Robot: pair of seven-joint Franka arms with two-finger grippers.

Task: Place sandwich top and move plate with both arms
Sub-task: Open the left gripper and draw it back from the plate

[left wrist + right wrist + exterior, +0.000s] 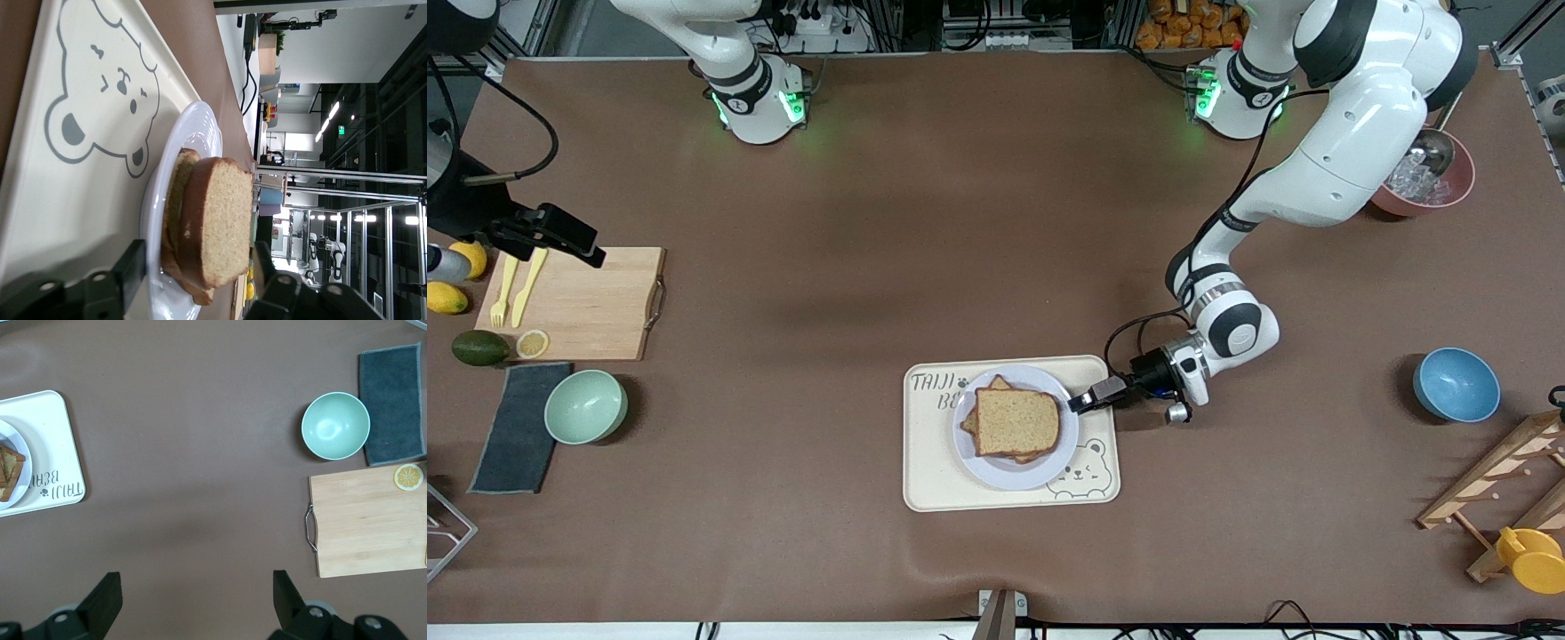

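A: Two arms, one brown table. Largest item first: the table's middle is a wide bare stretch, with goods crowded toward both ends.

B: Next, the cream tray with a bear drawing, near the front camera's edge of the table. On it, the plate, round and pale, its rim close to the tray's edge on the left arm's side.

A: Entry for the sandwich top: tan slice, dark crust, lying flat on the stack of bread on the plate. Nothing grips it.

B: The left gripper is low beside the plate, at its rim on the left arm's side. In the left wrist view the fingers stand apart, one to each side of the stack, and pinch nothing.

A: That view alone shows the stack edge-on: the top slice over a lower slice, the plate's raised rim and the bear's face.

B: The right gripper hangs over the wooden cutting board at the right arm's end; that arm waits. Its fingers are spread wide, empty.

A: Only the right wrist view looks straight down on the open table between the board's handle and the tray's corner.

B: Small items: mint bowl, grey cloth, lemon slice.
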